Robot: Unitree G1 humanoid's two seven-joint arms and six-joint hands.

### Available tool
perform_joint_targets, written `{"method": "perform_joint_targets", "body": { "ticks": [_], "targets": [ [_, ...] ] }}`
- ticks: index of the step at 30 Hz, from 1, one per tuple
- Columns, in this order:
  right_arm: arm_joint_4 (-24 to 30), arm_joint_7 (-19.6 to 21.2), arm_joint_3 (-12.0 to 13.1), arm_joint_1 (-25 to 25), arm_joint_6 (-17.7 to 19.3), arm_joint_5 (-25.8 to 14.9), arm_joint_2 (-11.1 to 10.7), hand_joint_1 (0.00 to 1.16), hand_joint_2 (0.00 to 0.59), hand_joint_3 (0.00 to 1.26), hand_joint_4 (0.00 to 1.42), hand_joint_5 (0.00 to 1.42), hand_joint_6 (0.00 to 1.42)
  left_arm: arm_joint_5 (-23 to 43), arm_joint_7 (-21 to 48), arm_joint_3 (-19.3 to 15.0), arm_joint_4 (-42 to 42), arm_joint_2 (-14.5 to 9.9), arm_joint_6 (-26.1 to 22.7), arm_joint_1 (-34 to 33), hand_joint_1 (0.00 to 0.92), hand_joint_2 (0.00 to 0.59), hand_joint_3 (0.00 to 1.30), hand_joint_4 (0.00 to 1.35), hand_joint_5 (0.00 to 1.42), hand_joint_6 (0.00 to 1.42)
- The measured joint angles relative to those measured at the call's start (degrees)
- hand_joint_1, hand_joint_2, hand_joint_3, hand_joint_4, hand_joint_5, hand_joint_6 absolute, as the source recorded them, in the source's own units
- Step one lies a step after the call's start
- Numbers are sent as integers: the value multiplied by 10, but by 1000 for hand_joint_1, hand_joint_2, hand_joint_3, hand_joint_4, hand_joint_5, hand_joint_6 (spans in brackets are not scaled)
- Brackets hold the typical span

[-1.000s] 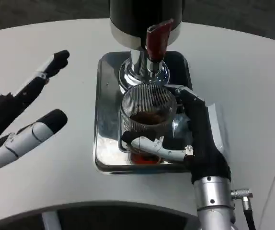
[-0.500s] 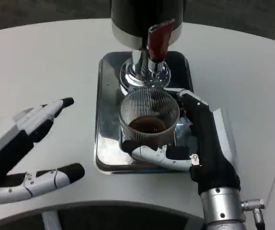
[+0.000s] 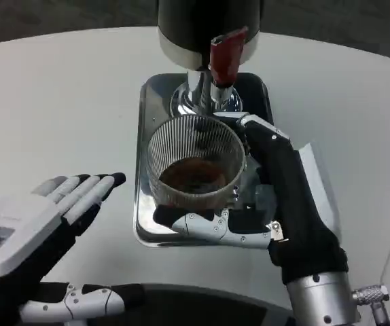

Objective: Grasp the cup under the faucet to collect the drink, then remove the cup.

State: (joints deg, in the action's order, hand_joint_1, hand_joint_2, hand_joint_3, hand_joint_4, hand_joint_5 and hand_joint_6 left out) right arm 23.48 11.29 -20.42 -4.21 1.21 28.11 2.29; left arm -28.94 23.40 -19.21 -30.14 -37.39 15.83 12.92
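Over the steel tray (image 3: 147, 136), your right hand (image 3: 276, 204) grips the ribbed clear cup (image 3: 195, 163), holding dark drink, just near of the faucet (image 3: 223, 61) with its red lever. Near left, your left hand (image 3: 39, 238) hovers over the white worktop (image 3: 59, 102), fingers spread, holding nothing.

A shiny metal drip tray (image 3: 151, 170) lies on the round white table (image 3: 59, 102), near its middle, its long sides running from near to far. Beyond the table's far edge, dark grey floor (image 3: 59, 17) shows.
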Motion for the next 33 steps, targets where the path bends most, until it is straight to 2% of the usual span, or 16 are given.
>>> {"method": "perform_joint_targets", "body": {
  "ticks": [9, 12, 17, 23, 33],
  "targets": [
    [81, -34, -27, 58, -14, 7, -8, 1107, 68, 817, 991, 1028, 1365, -12, -16, -1, -12, 17, 2, 39, 0, 36, 0, 0, 0, 0],
    [92, -42, -32, 69, -14, 12, -14, 1107, 68, 817, 993, 1028, 1365, -28, -21, 0, -25, 17, 6, 47, 0, 28, 0, 0, 0, 0],
    [115, -63, -53, 112, -14, 28, -28, 1107, 73, 817, 993, 1028, 1365, -53, -25, 1, -40, 17, 12, 59, 0, 21, 0, 0, 0, 0],
    [157, -79, -56, 152, -14, 32, -43, 1107, 74, 817, 993, 1028, 1365, -61, -38, 1, -53, 31, 19, 79, 0, 13, 0, 0, 0, 0],
    [174, -78, -52, 168, -14, 37, -45, 1096, 79, 817, 1005, 1039, 1365, -77, -42, 19, -62, 40, 25, 63, 0, 11, 0, 0, 0, 0]
  ]
}}
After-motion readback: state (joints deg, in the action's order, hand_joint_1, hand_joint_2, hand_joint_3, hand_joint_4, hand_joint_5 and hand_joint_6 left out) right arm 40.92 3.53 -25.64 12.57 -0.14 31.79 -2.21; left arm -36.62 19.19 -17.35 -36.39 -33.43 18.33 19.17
